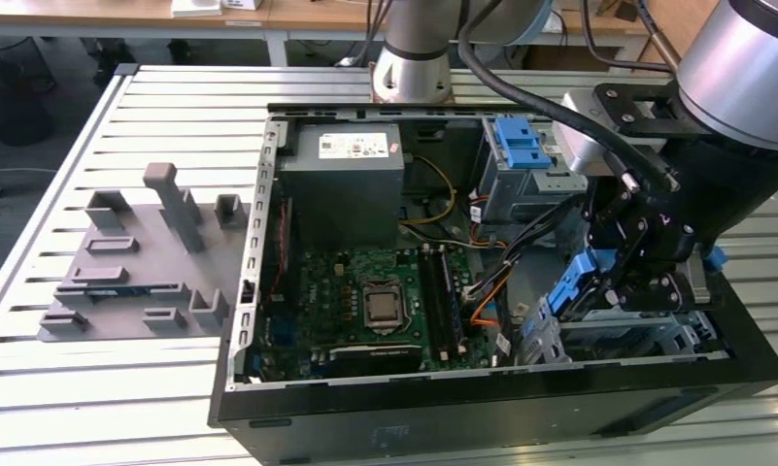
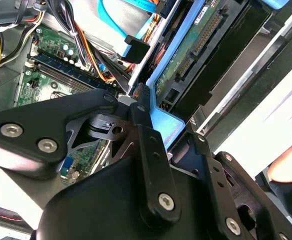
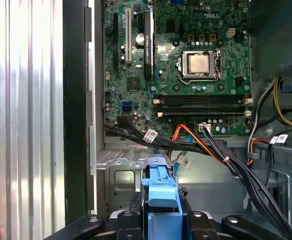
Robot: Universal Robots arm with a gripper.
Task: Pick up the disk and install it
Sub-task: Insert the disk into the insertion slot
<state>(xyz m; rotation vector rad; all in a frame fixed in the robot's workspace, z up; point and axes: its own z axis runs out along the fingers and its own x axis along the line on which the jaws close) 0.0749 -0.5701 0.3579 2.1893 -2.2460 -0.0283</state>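
Observation:
The disk [image 1: 578, 282], edged by its blue plastic bracket, stands on edge over the metal drive cage [image 1: 648, 335] in the front right corner of the open computer case [image 1: 492, 408]. My gripper [image 1: 625, 287] is part open around it from above. In the first wrist view the blue bracket [image 3: 161, 192] sits between my black fingers [image 3: 131, 215], above the cage floor. The second wrist view shows the disk's green circuit-board underside [image 2: 186, 55] and blue frame beside one finger [image 2: 143, 125]. The disk's label side is hidden.
The motherboard [image 1: 376, 301] covers part of the case floor. A grey power supply box with a white sticker [image 1: 343, 160] sits at the back, beside a blue latch piece [image 1: 519, 146]. Black and orange cables [image 3: 201, 142] cross near the cage. A grey plastic fixture [image 1: 143, 262] lies on the slatted table.

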